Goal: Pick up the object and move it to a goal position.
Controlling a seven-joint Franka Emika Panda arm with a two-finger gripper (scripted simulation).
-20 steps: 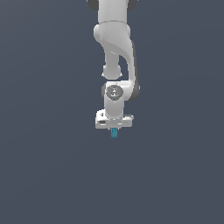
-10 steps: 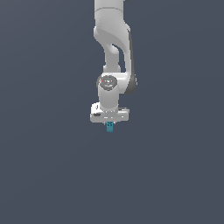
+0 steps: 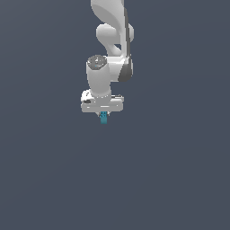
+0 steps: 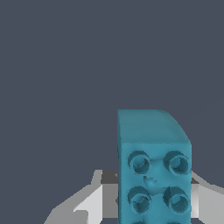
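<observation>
- Gripper [image 3: 103,114] clamped on block [image 3: 103,118]; fingers mostly hidden behind white hand in exterior view.
- Block cut off at wrist view's edge [image 4: 153,170]; round sockets visible on its face.
- Held between fingers, poking out just below, well off any surface.

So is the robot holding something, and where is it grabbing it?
Yes. The gripper holds a small teal block by its upper end; the rest hangs below the fingers. The wrist view shows round holes on it.
</observation>
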